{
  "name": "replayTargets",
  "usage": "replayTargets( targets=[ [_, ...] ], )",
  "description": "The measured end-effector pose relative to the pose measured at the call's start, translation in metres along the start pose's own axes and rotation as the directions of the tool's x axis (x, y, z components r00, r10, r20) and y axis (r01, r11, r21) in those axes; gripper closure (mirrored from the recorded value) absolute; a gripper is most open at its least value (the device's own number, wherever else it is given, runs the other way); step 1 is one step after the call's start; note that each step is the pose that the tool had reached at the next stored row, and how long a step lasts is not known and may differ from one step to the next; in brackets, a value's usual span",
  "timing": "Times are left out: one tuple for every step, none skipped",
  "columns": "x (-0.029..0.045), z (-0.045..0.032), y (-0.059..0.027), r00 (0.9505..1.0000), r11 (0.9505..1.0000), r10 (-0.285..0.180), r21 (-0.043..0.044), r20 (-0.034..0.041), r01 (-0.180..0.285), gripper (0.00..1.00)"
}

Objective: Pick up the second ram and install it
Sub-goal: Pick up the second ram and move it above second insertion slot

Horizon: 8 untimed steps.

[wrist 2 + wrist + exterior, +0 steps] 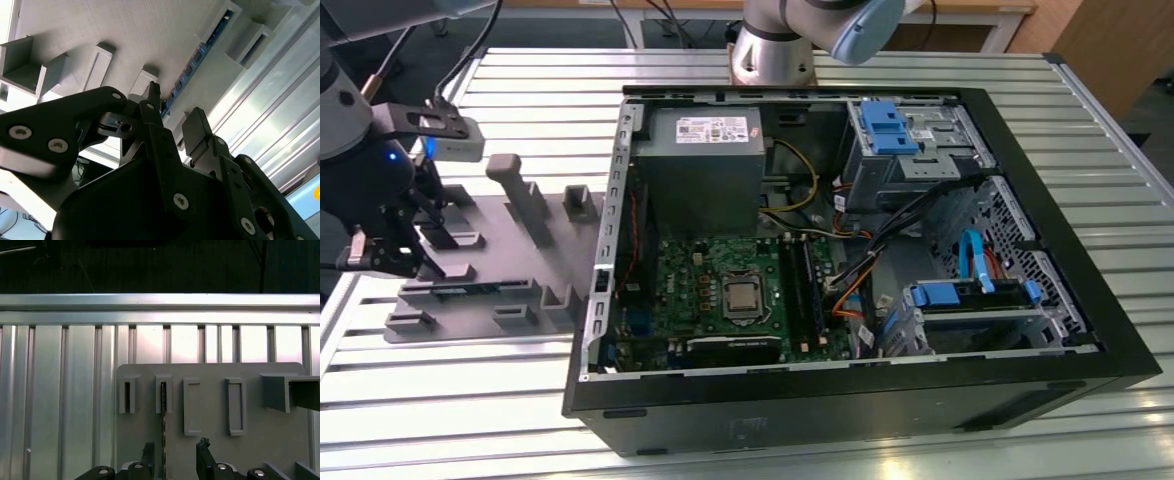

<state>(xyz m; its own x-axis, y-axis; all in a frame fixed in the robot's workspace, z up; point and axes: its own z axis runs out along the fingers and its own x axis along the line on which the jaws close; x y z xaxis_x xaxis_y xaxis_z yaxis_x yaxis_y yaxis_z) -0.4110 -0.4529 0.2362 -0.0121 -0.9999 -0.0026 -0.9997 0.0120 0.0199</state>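
The ram (163, 430) stands on edge in a narrow slot of the grey tray (280, 440). It is a thin strip seen edge-on in the first wrist view. In the second wrist view, the ram (197, 55) shows as a blue-green stick with dark chips, running along the tray (125, 30) from one slot block towards another.

The end effector (175, 444) is open over the tray and grips nothing. Its two black fingers (148, 457) sit one on each side of the ram, which passes much closer to one finger than to the other. I cannot tell whether that nearer finger touches the stick. In the second wrist view, the end effector (175, 98) is just above the tray, with the blue-green edge running into the gap between its fingertips.

More raised blocks and slots stand on the tray beside the ram's slot.

In the exterior view, the tray (494, 262) lies flat on the ribbed metal bench (454, 400). The arm (354, 170) reaches down over the tray's outer end, with the end effector (380, 255) low above it. An open black case (854, 400) lies on its side just beside the tray, on the side away from the arm, with a green board inside. The bench (60, 390) also extends past the tray in the first wrist view.
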Motion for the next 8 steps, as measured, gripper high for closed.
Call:
replayTargets(
  targets=[
    [0.0, 0.0011, 0.0, 1.0, 1.0, 0.0, 0.0001, 0.0, 0.0, 0.55],
    [0.0, 0.0021, 0.0, 1.0, 1.0, 0.0, 0.0001, 0.0, 0.0, 0.55],
    [0.0, 0.0028, -0.0001, 1.0, 1.0, 0.0, 0.0002, 0.0, 0.0, 0.55],
    [0.0001, 0.0032, -0.0001, 1.0, 1.0, 0.0, 0.0, -0.0001, 0.0, 0.55],
    [0.0001, 0.0038, -0.0001, 1.0, 1.0, 0.0, 0.0001, -0.0001, 0.0, 0.55],
    [0.0002, 0.0043, -0.0001, 1.0, 1.0, 0.0, 0.0002, -0.0001, 0.0, 0.55],
    [0.0005, 0.005, -0.0001, 1.0, 1.0, 0.0, 0.0001, -0.0001, 0.0, 0.55],
    [0.0009, 0.0056, -0.0002, 1.0, 1.0, 0.0, 0.0003, 0.0, 0.0, 0.55]
  ],
)
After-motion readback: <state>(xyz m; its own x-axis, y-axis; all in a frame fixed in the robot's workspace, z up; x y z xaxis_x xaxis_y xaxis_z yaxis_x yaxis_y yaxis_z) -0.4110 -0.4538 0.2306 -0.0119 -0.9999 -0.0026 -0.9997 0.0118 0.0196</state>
